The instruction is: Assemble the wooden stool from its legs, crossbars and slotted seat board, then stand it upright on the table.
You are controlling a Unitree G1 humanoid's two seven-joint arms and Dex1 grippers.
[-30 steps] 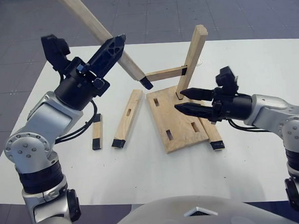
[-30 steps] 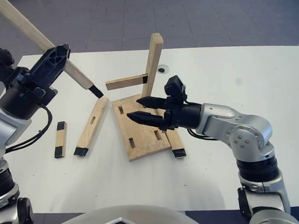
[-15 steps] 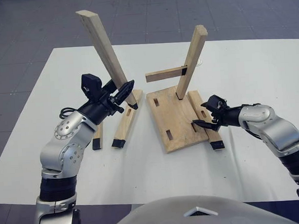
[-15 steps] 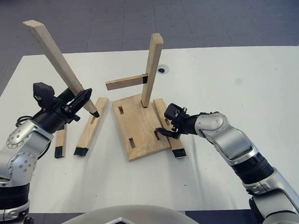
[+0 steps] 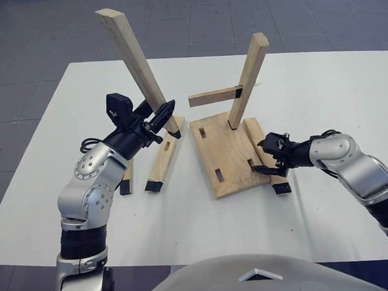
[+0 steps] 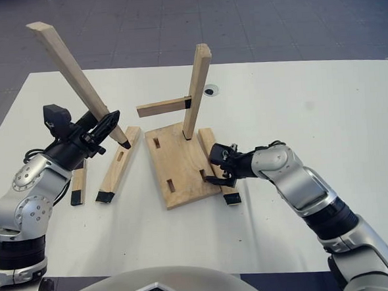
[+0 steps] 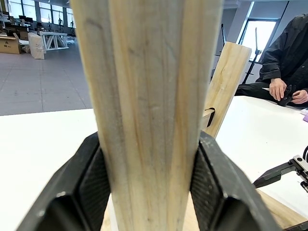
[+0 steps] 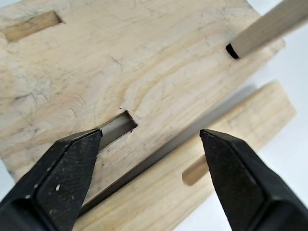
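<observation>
Left jaws are clamped tight on the held leg (image 5: 136, 63) near its black-capped foot. It leans up toward 11 o'clock, foot over the top end of the slotted leg (image 5: 165, 154) lying on the desk (image 5: 322, 91); touching or not, we cannot tell.

Right jaws gape wide, low over the 3 o'clock edge of the seat board (image 5: 221, 154), one side above a slot, the other above the spare leg (image 5: 254, 132) lying alongside.

At the board's 1 o'clock corner we have the standing leg (image 5: 248, 79), its crossbar (image 5: 214, 96) jutting toward 9 o'clock. A short crossbar (image 5: 126, 173) lies at 9 o'clock of the slotted leg.
</observation>
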